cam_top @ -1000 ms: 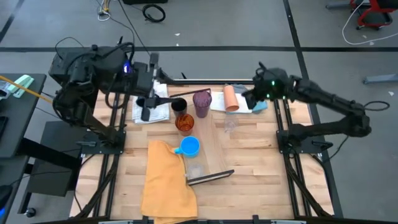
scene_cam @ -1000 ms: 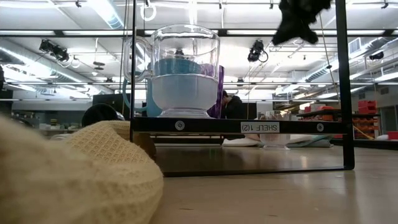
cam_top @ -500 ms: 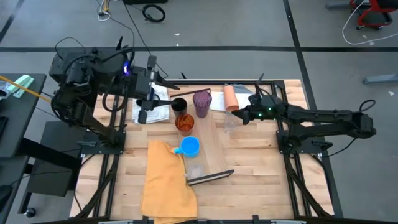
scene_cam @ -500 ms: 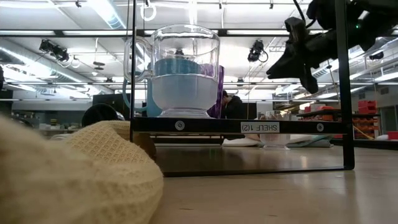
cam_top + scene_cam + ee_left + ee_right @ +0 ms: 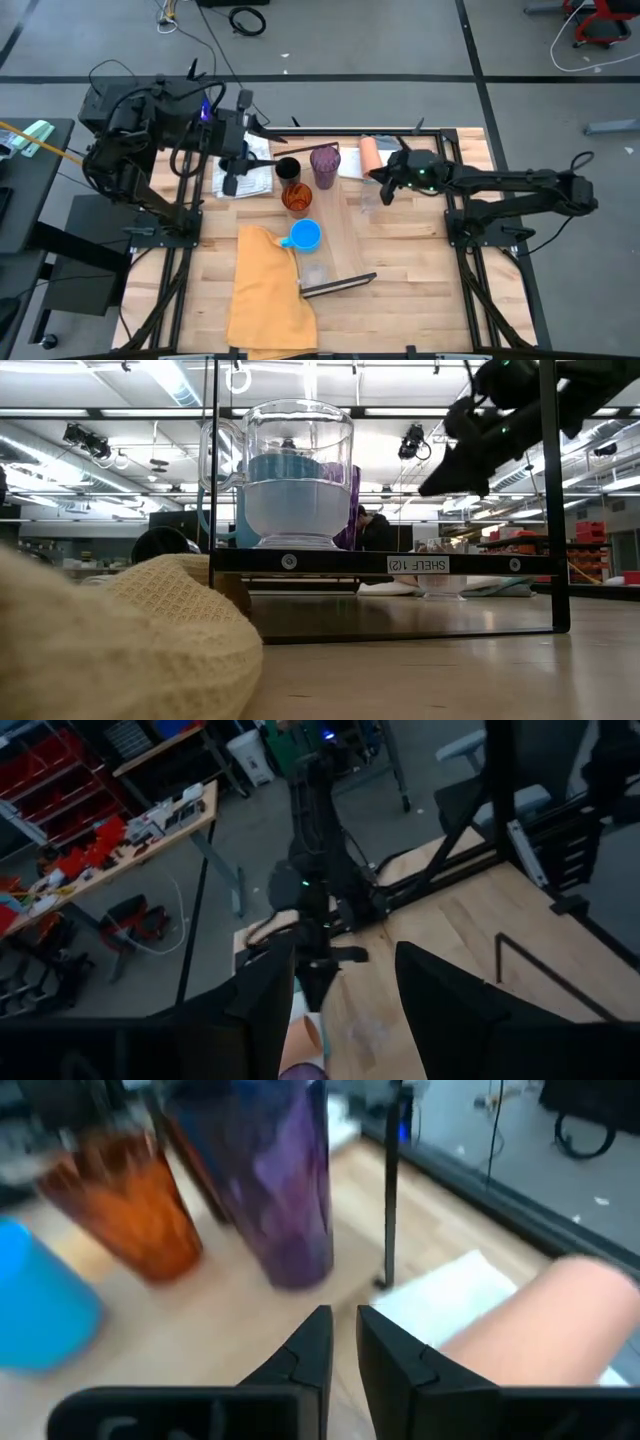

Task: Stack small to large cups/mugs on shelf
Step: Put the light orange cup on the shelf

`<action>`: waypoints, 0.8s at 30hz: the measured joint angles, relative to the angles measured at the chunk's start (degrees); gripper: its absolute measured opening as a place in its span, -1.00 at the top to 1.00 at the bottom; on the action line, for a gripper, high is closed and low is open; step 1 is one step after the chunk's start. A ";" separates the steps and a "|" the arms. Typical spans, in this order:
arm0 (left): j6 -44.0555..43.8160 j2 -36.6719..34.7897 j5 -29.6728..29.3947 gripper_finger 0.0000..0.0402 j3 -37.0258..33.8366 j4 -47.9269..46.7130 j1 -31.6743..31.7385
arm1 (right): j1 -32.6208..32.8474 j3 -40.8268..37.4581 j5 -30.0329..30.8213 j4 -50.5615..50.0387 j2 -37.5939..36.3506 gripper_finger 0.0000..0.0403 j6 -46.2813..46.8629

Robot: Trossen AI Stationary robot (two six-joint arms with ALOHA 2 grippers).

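Observation:
My right gripper (image 5: pixel 380 190) hangs low over the table by the shelf's far end, shut to a thin slit (image 5: pixel 343 1342), holding nothing. Ahead of it stand the purple tumbler (image 5: pixel 280 1180), the orange tumbler (image 5: pixel 130 1210) and the blue mug (image 5: pixel 40 1300). The peach cup (image 5: pixel 372 157) lies on its side on a white cloth (image 5: pixel 440 1295). A black cup (image 5: pixel 287 168) stands left of the purple tumbler (image 5: pixel 324 165). A clear mug (image 5: pixel 297 470) stands on the shelf (image 5: pixel 380 563). My left gripper (image 5: pixel 345 1010) waits open, high over the table's far left.
A mustard-yellow cloth (image 5: pixel 265 290) lies at the near left, beside the shelf's plank (image 5: pixel 352 245). A thin dark upright bar (image 5: pixel 390 1180) stands just right of the purple tumbler. More folded white cloth (image 5: pixel 240 180) lies under my left arm. Bare wood shows at the table's near right.
My right gripper has come down from high over the peach cup toward the table and a little toward the near edge, rolling and tipping as it sank; most of the drop came early in the second. The cups have stayed put.

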 joint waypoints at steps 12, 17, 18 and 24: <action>-1.46 0.02 0.00 0.12 0.00 0.50 5.22 | -2.17 10.02 0.42 -10.37 5.82 0.77 -12.29; -4.21 0.02 -0.39 0.12 0.00 1.74 7.46 | -4.20 12.30 0.48 -16.02 5.90 0.93 -18.07; -4.25 0.02 -0.41 0.13 0.00 1.73 7.80 | -4.68 12.30 0.93 -17.31 5.90 0.96 -17.56; -4.21 0.04 -1.45 0.14 0.00 1.68 9.59 | -7.95 12.32 2.31 -26.14 5.89 0.91 -14.17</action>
